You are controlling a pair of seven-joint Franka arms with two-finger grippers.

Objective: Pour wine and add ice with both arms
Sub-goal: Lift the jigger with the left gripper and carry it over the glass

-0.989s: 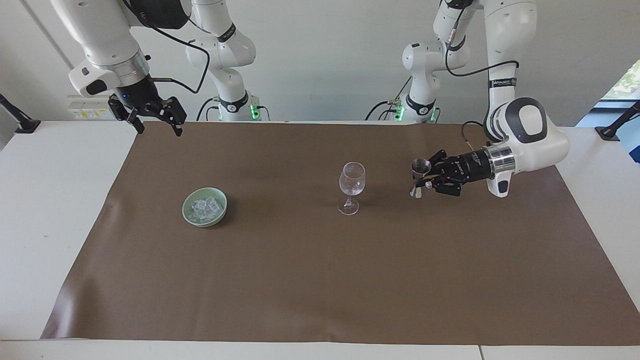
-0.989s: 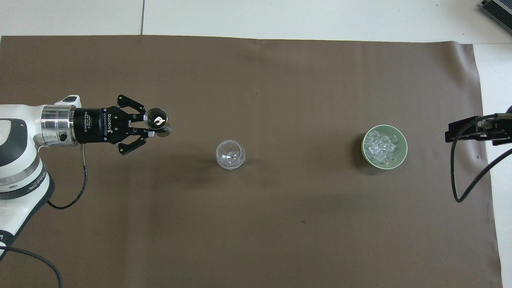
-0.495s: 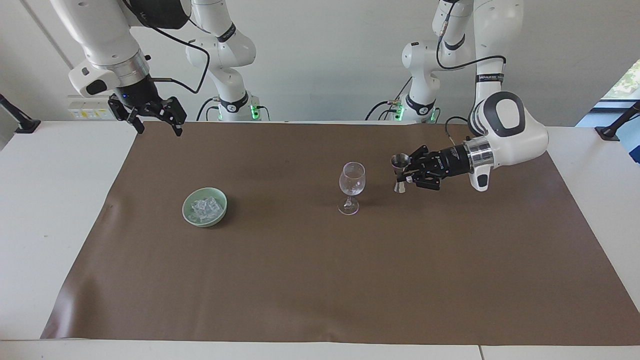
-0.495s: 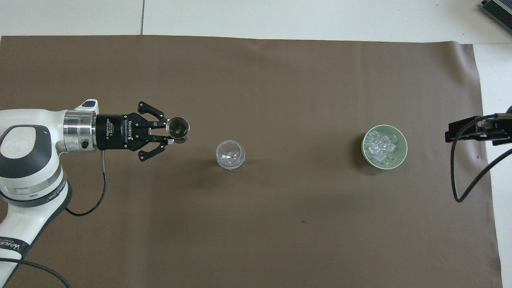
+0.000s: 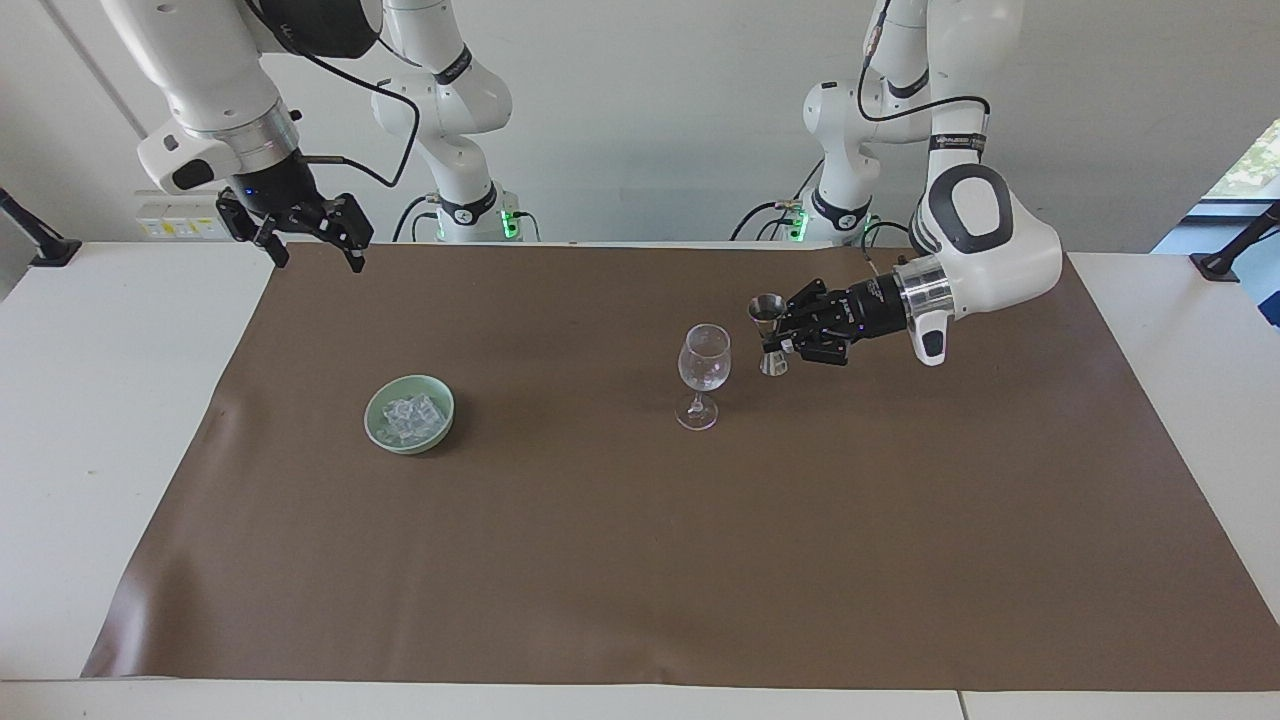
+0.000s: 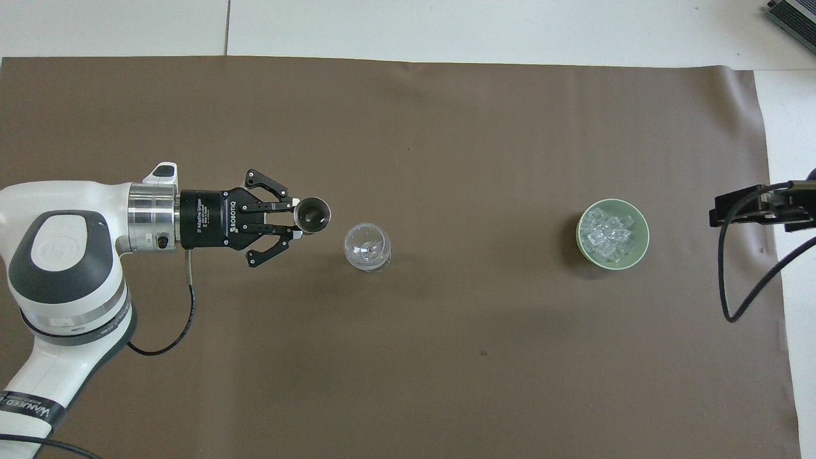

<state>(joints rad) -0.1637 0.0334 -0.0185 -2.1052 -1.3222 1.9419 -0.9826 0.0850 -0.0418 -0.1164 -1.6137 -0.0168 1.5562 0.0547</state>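
Robotics lab, not a home or bar. Two large white jointed robot arms (image 5: pixel 985 235) bolted at a plain white table (image 5: pixel 100 420), brown paper sheet (image 5: pixel 640 560) as work surface. Bare white wall (image 5: pixel 650 100), black cables (image 6: pixel 746 280) trailing loose.

A brown sheet (image 5: pixel 640 560) is lying flat over most of the white surface (image 5: pixel 100 450), leaving bare white strips showing at both ends. A black clamp bracket (image 5: pixel 40 240) is sitting on the surface at the right arm's end, and a second black bracket (image 5: pixel 1225 255) is sitting at the left arm's end. A white socket strip (image 5: pixel 165 225) is resting against the wall (image 5: pixel 650 120).
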